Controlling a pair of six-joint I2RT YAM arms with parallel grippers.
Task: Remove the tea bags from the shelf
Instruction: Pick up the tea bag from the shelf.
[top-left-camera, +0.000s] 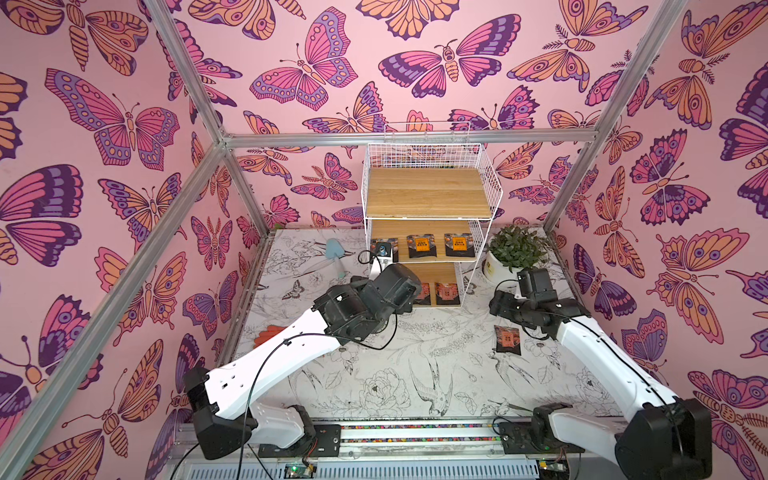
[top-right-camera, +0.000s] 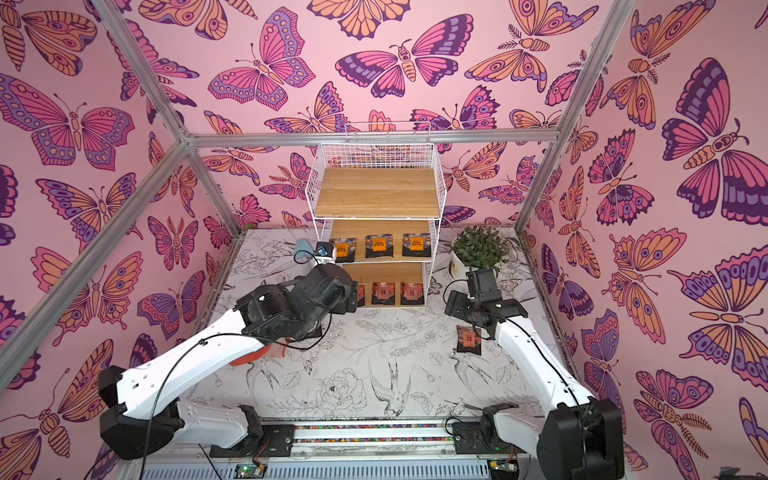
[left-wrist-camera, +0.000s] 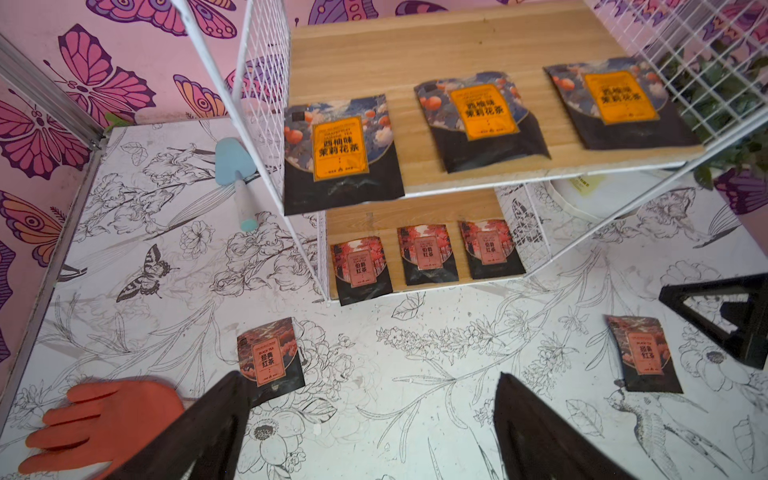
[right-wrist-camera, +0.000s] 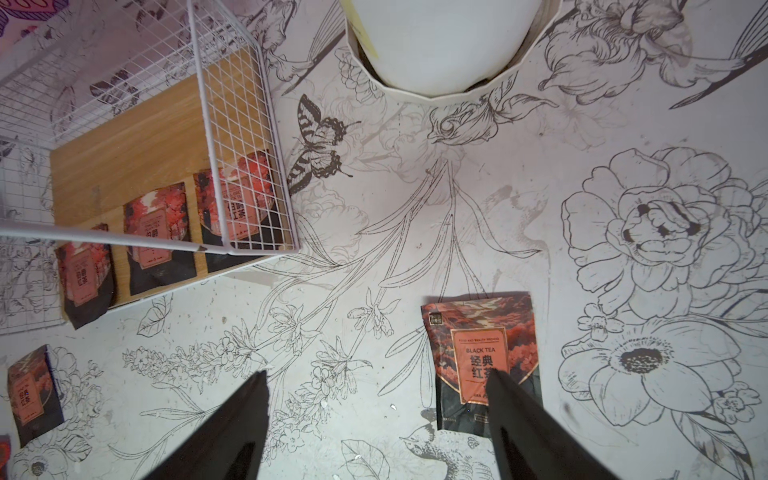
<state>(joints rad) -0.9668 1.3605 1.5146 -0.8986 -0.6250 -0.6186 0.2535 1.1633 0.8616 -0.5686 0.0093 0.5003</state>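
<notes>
Six of the tea bags (left-wrist-camera: 482, 116) are sitting on the shelf (top-left-camera: 428, 191) and two are down on the surface (top-left-camera: 415, 374). The middle board has the orange-label trio (top-right-camera: 379, 246) lying flat in a row, and in the left wrist view the one at the left end pokes out past the board's front edge. The bottom board has the red-label trio (top-right-camera: 383, 293), also flat in a row, with the left one's front edge hanging a bit over the board. The top board is just light wood with the wire basket rim around it. On the surface, the left-side sachet (left-wrist-camera: 270, 359) lies flat in front of the shelf's left corner, near the orange glove (left-wrist-camera: 104, 419). The right-side sachet (right-wrist-camera: 482, 361) lies flat on the right arm's side, out in front of the potted plant (top-left-camera: 515, 249) and well apart from the shelf. The left claw (left-wrist-camera: 370, 374) is spread wide with nothing between its fingers, hanging over the surface in front of the shelf. One finger (left-wrist-camera: 216, 424) covers a corner of the left-side sachet in its wrist view. The right claw (right-wrist-camera: 376, 372) is wide apart too, gripping nothing. One fingertip (right-wrist-camera: 505, 399) sits over the label of the right-side sachet, but it's well above it, not actually touching it. There's also a teal spatula (left-wrist-camera: 232, 162) lying on the surface to the left of the shelf.
</notes>
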